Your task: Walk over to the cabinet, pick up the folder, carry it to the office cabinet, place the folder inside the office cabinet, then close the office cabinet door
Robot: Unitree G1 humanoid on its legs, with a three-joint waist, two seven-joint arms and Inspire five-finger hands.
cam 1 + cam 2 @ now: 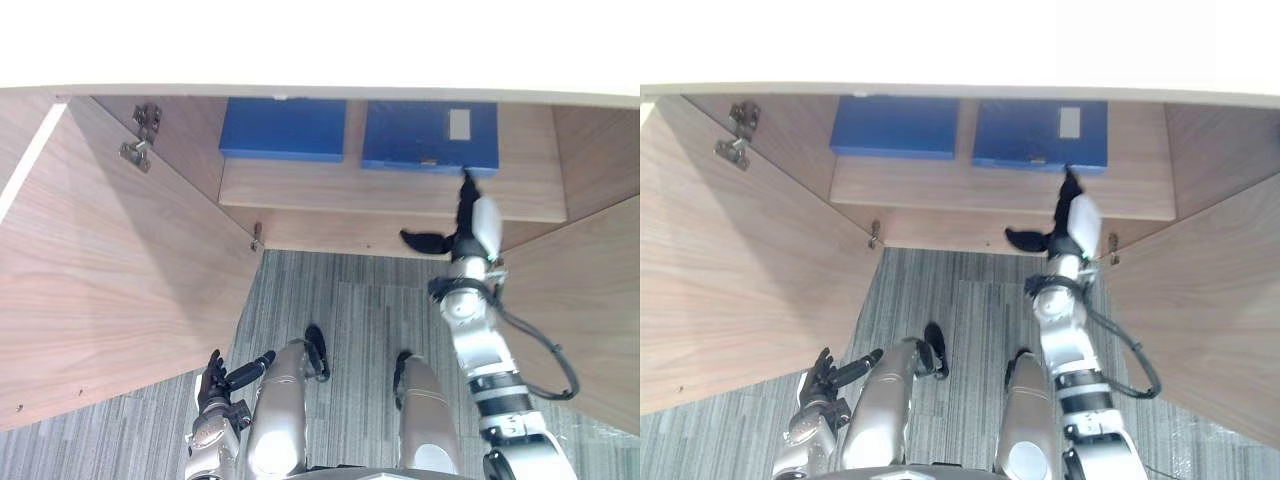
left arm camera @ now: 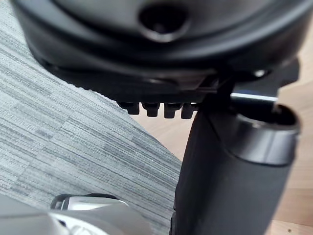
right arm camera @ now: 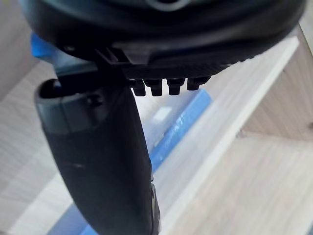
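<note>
Lying flat and side by side on the wood-grain shelf point(image 1: 390, 195) of the office cabinet point(image 1: 320, 90), two flat blue folders are seen from the head views: a plain folder point(image 1: 283, 128) on the left and a labelled folder point(image 1: 430, 135), marked with a small white rectangle, on the right. Both doors, the left door point(image 1: 110, 280) with its metal hinge point(image 1: 143, 135) and the right door point(image 1: 580, 300), are swung open over ribbed grey carpet point(image 1: 350, 320). The right hand point(image 1: 465, 222) is raised on an outstretched arm, fingers straight toward the labelled folder's front edge and thumb spread aside; nothing is grasped, and contact cannot be told. Its wrist view adds the blue cover point(image 3: 181, 127) past the thumb. The left hand point(image 1: 215, 385) hangs low beside the left door, fingers relaxed and empty, its wrist view showing carpet and wood panel.
</note>
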